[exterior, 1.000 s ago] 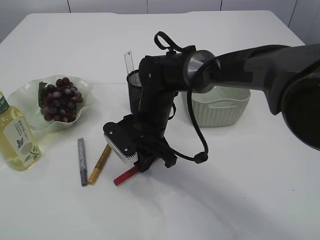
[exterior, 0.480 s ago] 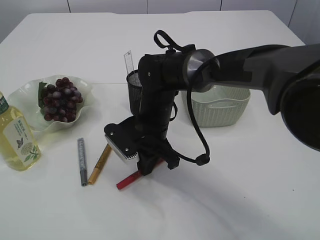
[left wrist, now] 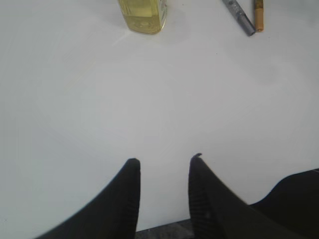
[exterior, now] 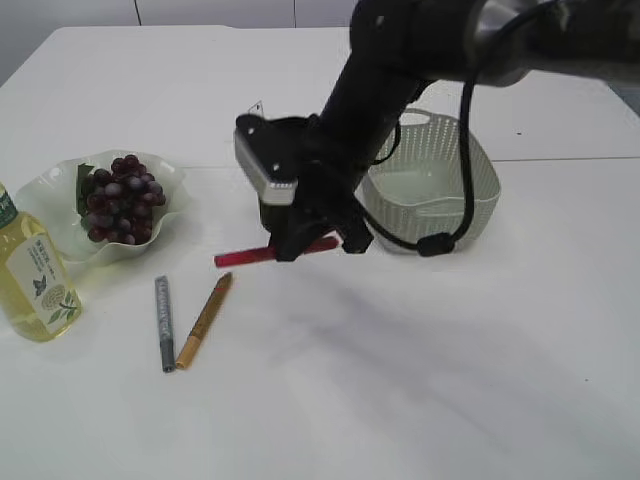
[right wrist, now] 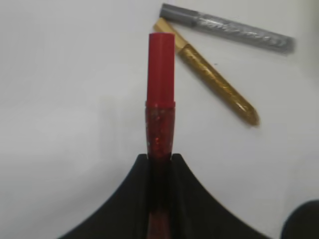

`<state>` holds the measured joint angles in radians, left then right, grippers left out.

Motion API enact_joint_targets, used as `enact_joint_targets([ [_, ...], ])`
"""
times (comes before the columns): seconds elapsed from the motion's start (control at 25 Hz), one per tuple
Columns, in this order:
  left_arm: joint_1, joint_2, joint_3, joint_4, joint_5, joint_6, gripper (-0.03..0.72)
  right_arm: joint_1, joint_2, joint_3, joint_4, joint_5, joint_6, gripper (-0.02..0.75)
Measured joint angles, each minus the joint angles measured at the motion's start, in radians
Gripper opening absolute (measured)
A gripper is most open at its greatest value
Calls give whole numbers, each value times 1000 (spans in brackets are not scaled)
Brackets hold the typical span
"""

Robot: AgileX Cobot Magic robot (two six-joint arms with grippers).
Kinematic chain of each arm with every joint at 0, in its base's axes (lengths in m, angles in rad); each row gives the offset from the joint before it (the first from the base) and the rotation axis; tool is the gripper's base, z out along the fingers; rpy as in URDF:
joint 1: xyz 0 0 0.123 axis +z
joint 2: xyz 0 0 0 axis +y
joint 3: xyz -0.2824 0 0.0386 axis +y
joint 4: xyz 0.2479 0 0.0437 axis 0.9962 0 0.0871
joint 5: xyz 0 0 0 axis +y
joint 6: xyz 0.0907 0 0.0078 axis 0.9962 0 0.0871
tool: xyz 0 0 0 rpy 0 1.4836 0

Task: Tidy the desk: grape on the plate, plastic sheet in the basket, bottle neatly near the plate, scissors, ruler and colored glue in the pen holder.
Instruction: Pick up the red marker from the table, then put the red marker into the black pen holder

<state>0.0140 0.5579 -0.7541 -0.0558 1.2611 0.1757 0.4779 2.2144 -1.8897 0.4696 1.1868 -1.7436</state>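
The right tool (exterior: 300, 243) was clamped on the red glitter glue pen (exterior: 250, 255), carried clear of the table (exterior: 420, 380), lying roughly level in front of the black mesh pen holder (exterior: 266, 205), cap end pointing toward the plate side. In the right wrist view the pen (right wrist: 160, 99) ran straight out between the jaws, gripped at the glitter-filled barrel, red cap well ahead of the tips. It looked like a light, stiff plastic tube, smooth and round, so it could probably roll or swivel in a two-finger pinch. The grip sat near the middle of the pen, so the free ends might swing if tilted fast. To drop it in the holder it would likely need tipping upright first.

The gold glue pen (exterior: 205, 318) and silver glue pen (exterior: 163, 322) lay on the table side by side, near each other at the lower ends, apart from the holder. Same kind of thing: thin and low to the surface, best pinched across mid-barrel.

The left tool (left wrist: 164, 189) hung above bare table, jaws partly apart, nothing between them. The bottle (exterior: 35, 275) stood upright just beside the plate (exterior: 60, 195), grapes (exterior: 120, 200) on the plate. The basket (exterior: 440, 200) sat behind the arm; a ruler (exterior: 257, 112) tip showed sticking up out of the holder.
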Motion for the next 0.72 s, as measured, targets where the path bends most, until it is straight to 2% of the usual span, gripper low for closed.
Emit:
enact_joint_targets([
  [0.32, 0, 0, 0, 0, 0, 0, 243, -153, -50, 0, 346, -25, -64, 55],
  [0.72, 0, 0, 0, -1, 0, 0, 243, -201, 1, -35, 763, -127, -167, 55],
])
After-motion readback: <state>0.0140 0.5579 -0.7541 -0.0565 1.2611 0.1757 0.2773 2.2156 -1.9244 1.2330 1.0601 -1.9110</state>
